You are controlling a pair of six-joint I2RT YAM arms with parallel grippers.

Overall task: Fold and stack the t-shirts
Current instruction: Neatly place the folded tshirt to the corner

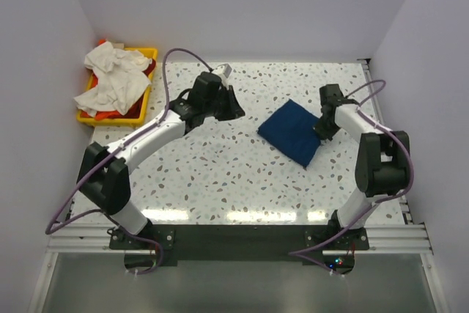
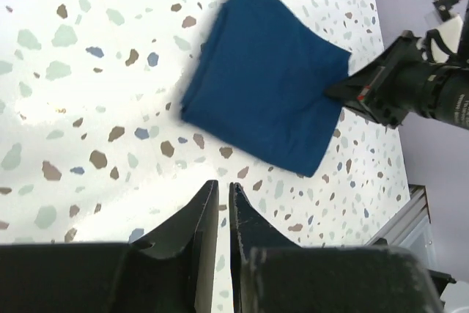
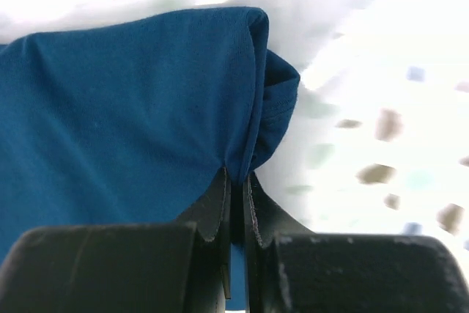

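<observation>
Speckled table (image 1: 220, 188) bears the folded navy t-shirt (image 1: 289, 131) right of centre, its edge pinched by the right gripper (image 3: 236, 179), seemingly through every layer, so move it low and slowly; left gripper (image 2: 223, 194) nearly closed, empty.

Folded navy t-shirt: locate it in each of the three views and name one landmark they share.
Top external: the folded navy t-shirt lies right of centre on the speckled table.
Left wrist: upper middle, above the left fingers.
Right wrist: it fills the left and centre, its edge pinched.
Shared landmark: the right gripper, shut on the shirt's right edge.
</observation>
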